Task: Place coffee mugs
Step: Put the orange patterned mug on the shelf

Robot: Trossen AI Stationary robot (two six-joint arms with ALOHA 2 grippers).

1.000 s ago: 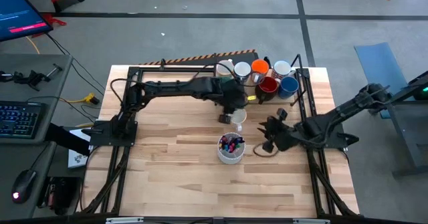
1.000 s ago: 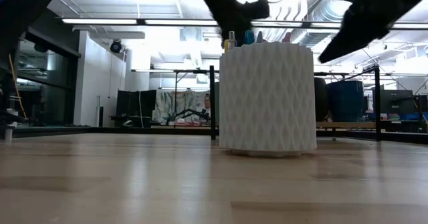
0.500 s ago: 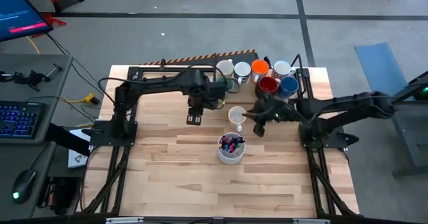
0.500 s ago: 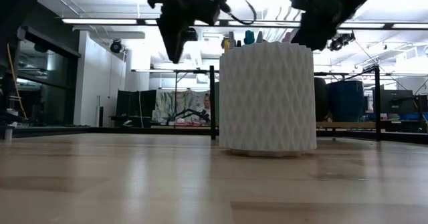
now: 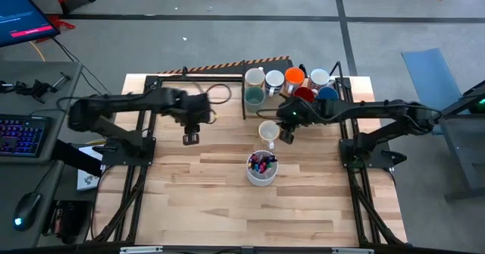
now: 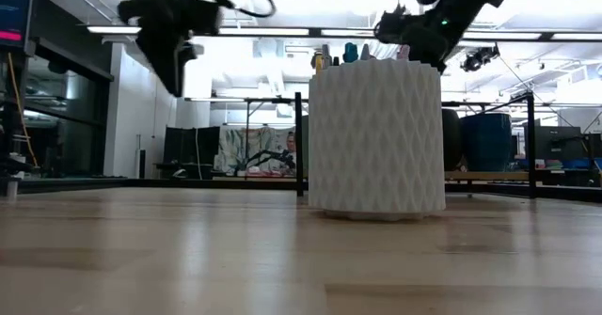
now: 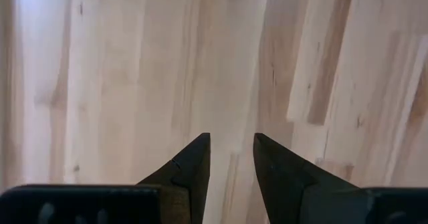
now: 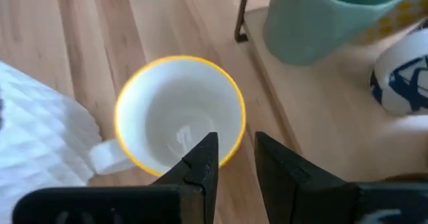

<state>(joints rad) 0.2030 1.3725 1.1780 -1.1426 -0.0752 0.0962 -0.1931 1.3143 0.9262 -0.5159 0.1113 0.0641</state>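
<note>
**Bright overhead light, soft close-range focus**

Ceiling strip lights (image 6: 282, 30) glare white in the low view, silhouetting both arms. The wooden table (image 5: 204, 186) is evenly lit with faint shadows. The teal mug (image 8: 328, 20) appears blurred close up.

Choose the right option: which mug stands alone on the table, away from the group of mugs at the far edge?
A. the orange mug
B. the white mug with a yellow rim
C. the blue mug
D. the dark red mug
B. The white mug with a yellow rim stands by itself just behind the pen cup, just left of the right tool.
</note>
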